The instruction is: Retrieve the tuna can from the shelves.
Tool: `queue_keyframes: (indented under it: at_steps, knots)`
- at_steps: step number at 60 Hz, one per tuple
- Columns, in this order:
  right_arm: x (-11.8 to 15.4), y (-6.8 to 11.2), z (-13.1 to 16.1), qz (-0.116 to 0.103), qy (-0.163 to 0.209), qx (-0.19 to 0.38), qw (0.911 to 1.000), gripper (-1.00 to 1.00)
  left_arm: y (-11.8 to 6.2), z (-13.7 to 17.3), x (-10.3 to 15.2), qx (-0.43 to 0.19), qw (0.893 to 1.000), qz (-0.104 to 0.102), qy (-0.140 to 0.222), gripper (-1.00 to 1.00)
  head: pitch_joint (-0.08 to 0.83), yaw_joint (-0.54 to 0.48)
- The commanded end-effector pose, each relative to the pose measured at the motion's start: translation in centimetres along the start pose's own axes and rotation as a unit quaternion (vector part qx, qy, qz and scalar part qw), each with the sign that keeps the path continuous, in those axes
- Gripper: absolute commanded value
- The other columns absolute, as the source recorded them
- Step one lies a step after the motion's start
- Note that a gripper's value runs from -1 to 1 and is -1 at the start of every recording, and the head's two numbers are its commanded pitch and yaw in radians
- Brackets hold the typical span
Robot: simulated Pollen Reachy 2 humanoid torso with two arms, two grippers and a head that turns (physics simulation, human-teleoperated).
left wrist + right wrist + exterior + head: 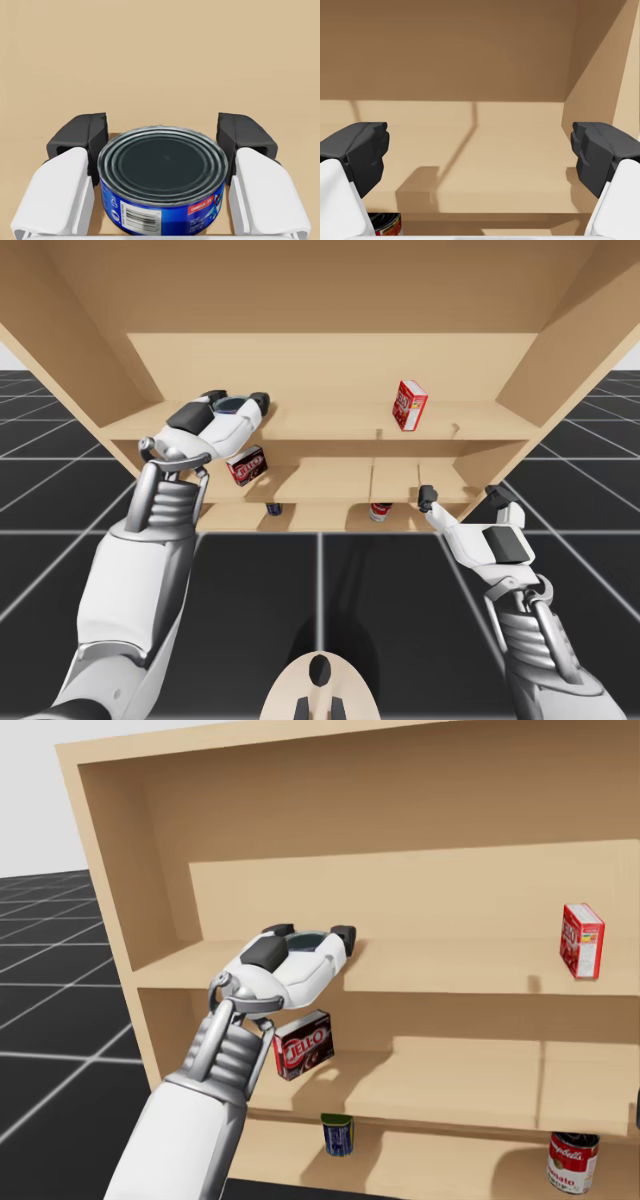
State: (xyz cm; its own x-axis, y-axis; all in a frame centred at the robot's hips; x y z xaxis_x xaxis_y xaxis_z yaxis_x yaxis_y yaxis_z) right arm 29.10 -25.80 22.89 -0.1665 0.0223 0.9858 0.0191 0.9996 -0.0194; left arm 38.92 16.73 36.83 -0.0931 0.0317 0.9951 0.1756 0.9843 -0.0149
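My left gripper [238,398] reaches onto the top shelf [330,421] of the shelves [130,900] at its left end, and the tuna can [162,165] sits upright between its fingers. In the left wrist view both dark pads [82,132] press against the can's sides, one on each side, so the gripper is closed on the can, which rests on the shelf board near the back wall. The head view shows the same grasp, with the can's [305,936] rim just visible between the fingertips of the left gripper [310,933]. On the middle shelf, directly below that hand, a dark red box [304,1045] stands tilted. A red box [581,941] stands upright well apart at the right end of the top shelf. On the bottom shelf are a blue can [338,1134] and, further right, a red-and-white can [572,1162]. My right gripper [462,498] hangs in front of the middle shelf's right end with its fingers spread wide and nothing between them; in the right wrist view the red-and-white can [385,225] shows below its one finger.
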Motion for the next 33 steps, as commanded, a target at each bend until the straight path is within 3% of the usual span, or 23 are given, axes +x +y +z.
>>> queue_keyframes:
  at_steps: [1,16,24,33]
  knots:
    - [-0.1,0.1,0.0,-0.001,0.001,0.0,1.0,-1.0,-0.1,0.1,-0.9,0.026,0.996,-0.002,0.084,1.0,0.226,0.23]
    - [0.0,0.1,0.0,-0.001,0.001,-0.002,1.0,-1.0,-0.7,2.5,2.2,0.007,1.0,-0.006,0.013,1.0,0.228,0.24]
    - [0.0,0.1,0.1,-0.001,0.0,-0.003,1.0,-1.0,-1.1,6.1,4.2,0.006,0.999,-0.02,-0.029,1.0,0.228,0.24]
    - [0.1,0.1,0.1,0.001,-0.002,-0.003,1.0,-1.0,-1.4,10.9,4.9,0.001,0.998,-0.032,-0.058,1.0,0.227,0.24]
